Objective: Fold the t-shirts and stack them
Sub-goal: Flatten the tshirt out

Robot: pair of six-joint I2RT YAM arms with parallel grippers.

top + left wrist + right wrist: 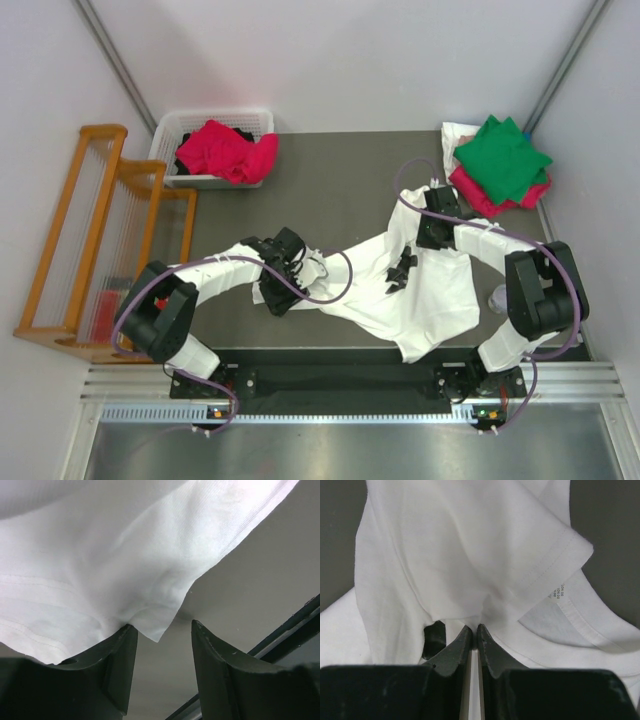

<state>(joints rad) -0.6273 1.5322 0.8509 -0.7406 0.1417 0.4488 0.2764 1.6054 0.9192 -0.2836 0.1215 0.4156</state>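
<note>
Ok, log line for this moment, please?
left gripper: open at edge of white shirt | right gripper: shut on white shirt | green shirt: folded atop pile, far right | pink shirt: in basket

I stand at a dark grey table (340,180), boxed in by plain white walls (330,50); a wooden rack (100,240) sits to my left, all evenly lit.
</note>
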